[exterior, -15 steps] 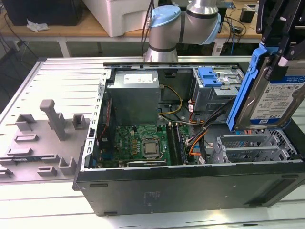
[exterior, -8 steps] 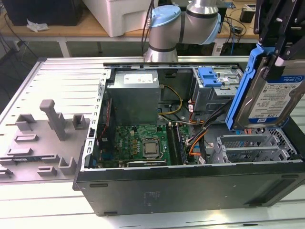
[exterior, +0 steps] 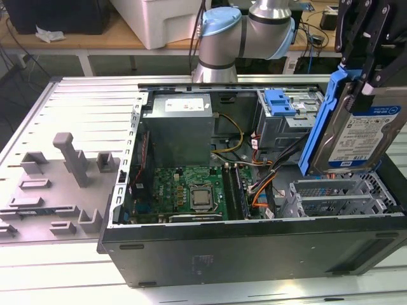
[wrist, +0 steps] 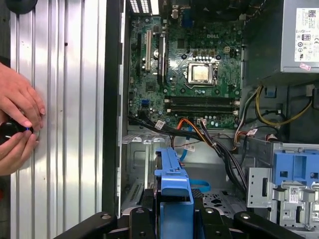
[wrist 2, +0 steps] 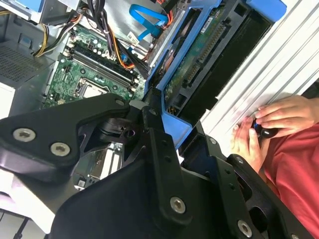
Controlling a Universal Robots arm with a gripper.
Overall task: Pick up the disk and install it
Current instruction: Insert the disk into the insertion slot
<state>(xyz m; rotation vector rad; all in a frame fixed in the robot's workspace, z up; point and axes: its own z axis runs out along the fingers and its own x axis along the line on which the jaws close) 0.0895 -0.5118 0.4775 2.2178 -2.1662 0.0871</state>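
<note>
Exterior view: my gripper (exterior: 361, 71) clenched on the disk (exterior: 356, 136) at its top edge; disk hangs on edge, long axis near upright, above the open case (exterior: 254, 254), drive cage (exterior: 283, 117) toward the exterior view's right.

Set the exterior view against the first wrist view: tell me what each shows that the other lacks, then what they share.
The exterior view adds the label side of the disk, raised over the open computer case, the arm's silver joints, and a grey fixture plate beside the case. The first wrist view adds a person's hands on the ribbed table, closed round a small black object. Both share the gripper shut on the disk, edge-on in the first wrist view, the motherboard, the grey power supply and the blue drive-bay latch.
</note>
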